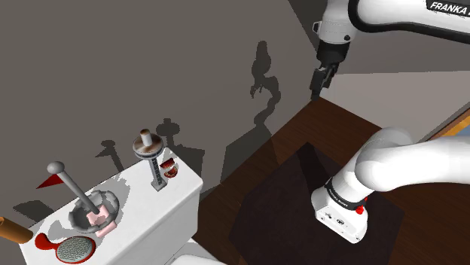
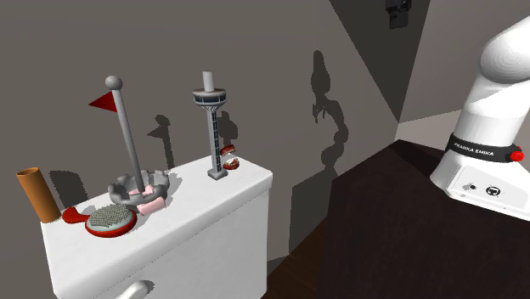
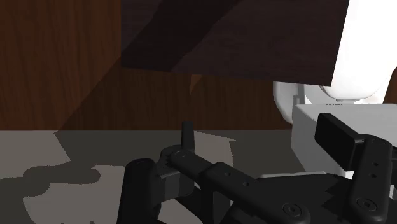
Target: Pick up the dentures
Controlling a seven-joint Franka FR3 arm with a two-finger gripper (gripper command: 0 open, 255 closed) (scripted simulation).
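The dentures [image 1: 169, 169], small, red and white, lie on the white toilet tank lid [image 1: 184, 197] right beside a grey tower model [image 1: 150, 154]. In the second exterior view the dentures [image 2: 228, 159] sit at the tower's foot [image 2: 218, 172], close to the wall. My black gripper [image 1: 319, 79] hangs high in the air near the grey wall, far to the shoulder view's right of the tank. The gripper [image 2: 397, 13] also shows at the top edge of the second exterior view. In the wrist view the gripper [image 3: 236, 151] stands open and holds nothing, with dark wooden floor beyond it.
On the lid also stand a grey base with a pink piece and a red flag on a pole [image 1: 94, 213], a red hairbrush [image 1: 71, 247] and a brown cylinder [image 1: 11, 229]. The arm's base [image 1: 343, 207] sits on a dark stand [image 1: 286, 211]. The grey wall runs behind the tank.
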